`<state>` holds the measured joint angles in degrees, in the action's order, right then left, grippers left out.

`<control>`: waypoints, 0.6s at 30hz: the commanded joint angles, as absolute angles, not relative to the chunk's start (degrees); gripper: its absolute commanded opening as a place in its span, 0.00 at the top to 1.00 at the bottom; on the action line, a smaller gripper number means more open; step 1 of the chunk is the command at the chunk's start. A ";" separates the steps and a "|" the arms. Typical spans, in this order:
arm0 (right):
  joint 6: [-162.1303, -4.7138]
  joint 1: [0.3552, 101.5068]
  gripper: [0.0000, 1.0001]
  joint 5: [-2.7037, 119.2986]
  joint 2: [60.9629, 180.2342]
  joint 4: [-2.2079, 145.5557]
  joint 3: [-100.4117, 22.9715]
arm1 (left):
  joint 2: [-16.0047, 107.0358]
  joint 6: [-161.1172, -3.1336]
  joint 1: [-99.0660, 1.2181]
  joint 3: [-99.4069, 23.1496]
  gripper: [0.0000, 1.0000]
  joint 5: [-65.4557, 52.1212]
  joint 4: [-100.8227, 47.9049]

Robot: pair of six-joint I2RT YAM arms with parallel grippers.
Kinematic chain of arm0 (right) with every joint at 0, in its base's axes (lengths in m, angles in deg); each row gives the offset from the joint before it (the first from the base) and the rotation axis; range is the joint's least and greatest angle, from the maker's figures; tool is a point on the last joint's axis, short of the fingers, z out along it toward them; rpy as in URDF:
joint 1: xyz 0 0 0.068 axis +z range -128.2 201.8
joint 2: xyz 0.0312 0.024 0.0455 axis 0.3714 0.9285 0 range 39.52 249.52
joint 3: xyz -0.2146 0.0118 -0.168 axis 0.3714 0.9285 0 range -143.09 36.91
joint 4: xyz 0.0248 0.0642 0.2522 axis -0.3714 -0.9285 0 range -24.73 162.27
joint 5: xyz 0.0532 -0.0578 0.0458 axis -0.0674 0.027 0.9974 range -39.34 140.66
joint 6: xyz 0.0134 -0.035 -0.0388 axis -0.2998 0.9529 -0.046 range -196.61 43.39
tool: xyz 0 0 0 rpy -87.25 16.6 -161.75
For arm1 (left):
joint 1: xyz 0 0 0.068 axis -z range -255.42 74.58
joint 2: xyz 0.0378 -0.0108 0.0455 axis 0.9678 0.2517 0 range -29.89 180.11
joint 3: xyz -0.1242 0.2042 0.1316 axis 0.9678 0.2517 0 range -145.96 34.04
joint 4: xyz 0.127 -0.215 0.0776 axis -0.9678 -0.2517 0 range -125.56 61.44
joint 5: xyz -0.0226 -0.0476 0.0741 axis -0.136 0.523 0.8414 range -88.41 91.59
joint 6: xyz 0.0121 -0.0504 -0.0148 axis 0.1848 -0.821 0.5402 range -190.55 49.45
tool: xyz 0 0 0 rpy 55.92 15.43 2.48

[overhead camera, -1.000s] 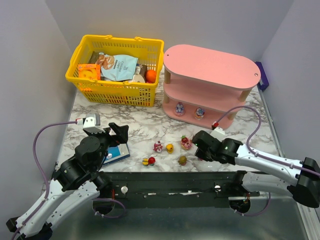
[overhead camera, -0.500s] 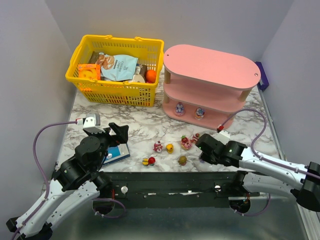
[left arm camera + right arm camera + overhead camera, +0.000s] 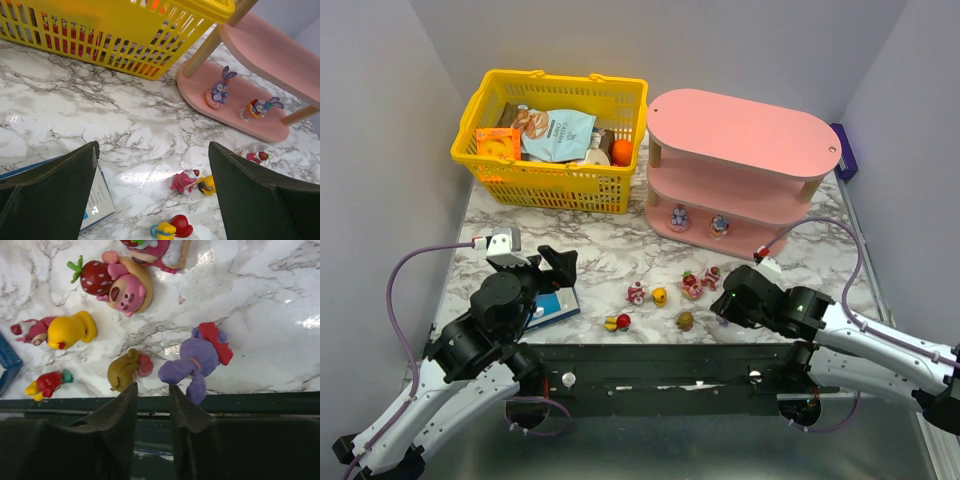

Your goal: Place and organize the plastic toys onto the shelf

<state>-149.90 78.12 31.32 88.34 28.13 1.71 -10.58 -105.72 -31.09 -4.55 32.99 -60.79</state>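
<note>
Hovering with jaws slightly parted and empty, your right gripper (image 3: 152,388) sits just short of the purple toy (image 3: 197,360) at the near edge of the table (image 3: 265,300); centre on it, clear of the brown toy (image 3: 127,371) beside, before closing and carrying to the pink shelf (image 3: 740,130).

Yellow basket (image 3: 552,186) of snack packets (image 3: 558,130)

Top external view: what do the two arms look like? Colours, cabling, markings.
Left arm and right arm match: white link shells with black joint housings. A lavender cable loops out from each wrist and runs back along the arm. Each wrist carries a small white-grey camera module with a red spot. The jaws are dark, matte and wedge-shaped. No readable lettering shows.
</note>
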 commanded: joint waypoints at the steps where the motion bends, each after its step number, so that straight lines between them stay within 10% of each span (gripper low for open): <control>1: -150.70 78.58 0.56 31.50 85.23 28.85 0.53 | -10.91 -106.14 -31.13 -4.10 0.01 32.71 -59.68; 18: -145.34 78.49 0.57 26.14 89.79 17.69 -6.15 | -11.26 -106.14 -31.13 -4.10 0.01 32.71 -59.76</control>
<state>-146.60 78.12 29.53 90.13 21.44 -4.54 -10.65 -105.72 -31.09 -4.50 32.99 -60.81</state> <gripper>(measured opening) 0.437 0.988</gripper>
